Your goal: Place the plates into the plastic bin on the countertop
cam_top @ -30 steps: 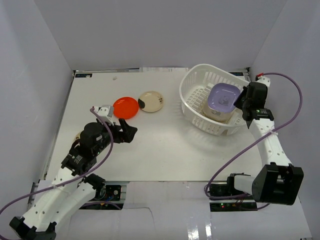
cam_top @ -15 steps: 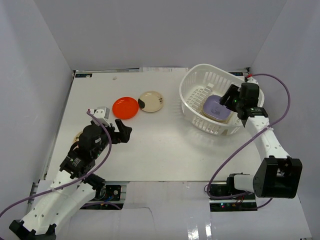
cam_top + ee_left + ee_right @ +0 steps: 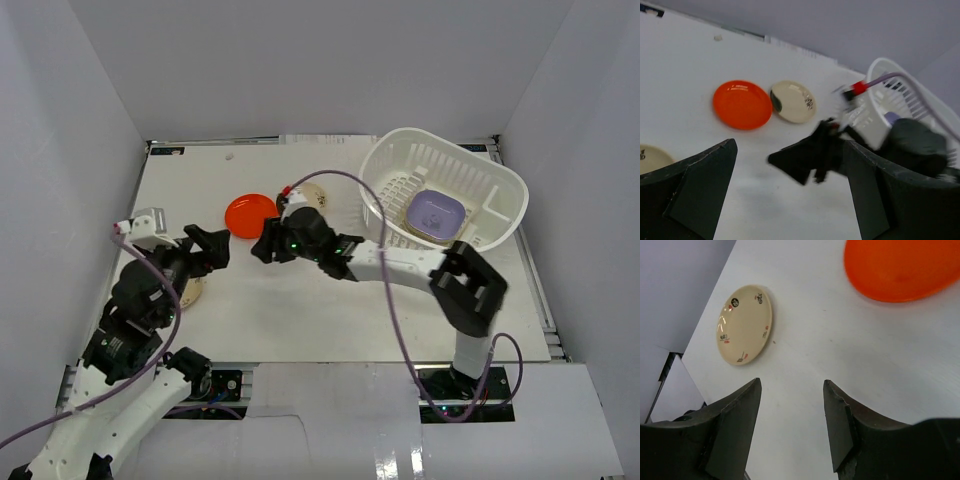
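The white plastic bin (image 3: pixel 497 190) stands at the back right of the countertop (image 3: pixel 330 310), with a lavender plate (image 3: pixel 435 213) lying in it on a cream one. A red plate (image 3: pixel 250 213) (image 3: pixel 742 104) (image 3: pixel 900 267) and a cream plate (image 3: pixel 312 192) (image 3: pixel 792 101) lie left of the bin. My right gripper (image 3: pixel 262 245) (image 3: pixel 792 385) reaches far left, just in front of the red plate, open and empty. Another cream printed plate (image 3: pixel 744 324) (image 3: pixel 187 293) (image 3: pixel 649 157) lies near the left edge, partly under my left arm. My left gripper (image 3: pixel 212 250) (image 3: pixel 790 195) hangs open and empty, facing the right gripper.
White walls close in the countertop on three sides. The right arm's purple cable (image 3: pixel 370 200) loops over the table beside the bin. The two grippers are close together left of centre.
My right gripper opened and left the lavender plate in the bin, then swung far left across the table. My left arm drew back toward the left.
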Tool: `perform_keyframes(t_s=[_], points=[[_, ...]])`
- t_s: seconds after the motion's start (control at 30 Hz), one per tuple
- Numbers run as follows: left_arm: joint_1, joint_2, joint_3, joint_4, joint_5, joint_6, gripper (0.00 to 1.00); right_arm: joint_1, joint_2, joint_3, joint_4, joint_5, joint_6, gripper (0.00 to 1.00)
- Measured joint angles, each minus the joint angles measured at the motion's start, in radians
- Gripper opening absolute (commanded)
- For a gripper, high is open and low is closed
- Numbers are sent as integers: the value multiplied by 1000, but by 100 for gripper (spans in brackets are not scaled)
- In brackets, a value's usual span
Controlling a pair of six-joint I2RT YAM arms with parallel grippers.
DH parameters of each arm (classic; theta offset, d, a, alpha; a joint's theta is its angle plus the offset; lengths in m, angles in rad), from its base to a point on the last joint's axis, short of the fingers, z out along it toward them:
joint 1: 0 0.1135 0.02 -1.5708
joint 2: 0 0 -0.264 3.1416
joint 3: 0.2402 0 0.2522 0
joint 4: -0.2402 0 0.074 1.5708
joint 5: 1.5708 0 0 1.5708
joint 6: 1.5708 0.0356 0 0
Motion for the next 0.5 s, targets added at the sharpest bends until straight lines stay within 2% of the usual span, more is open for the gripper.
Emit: perform_keyframes(t_s=[0.1, 0.2, 0.5], points=[[0, 5, 132, -2, -1, -3, 98, 63, 255, 198, 41, -19, 60, 59], [0, 3, 195, -20, 5, -14, 98, 106, 419, 327, 74, -49, 119, 60], [0, -4, 208, -158, 15, -37, 98, 165, 728, 597, 112, -124, 300, 57]])
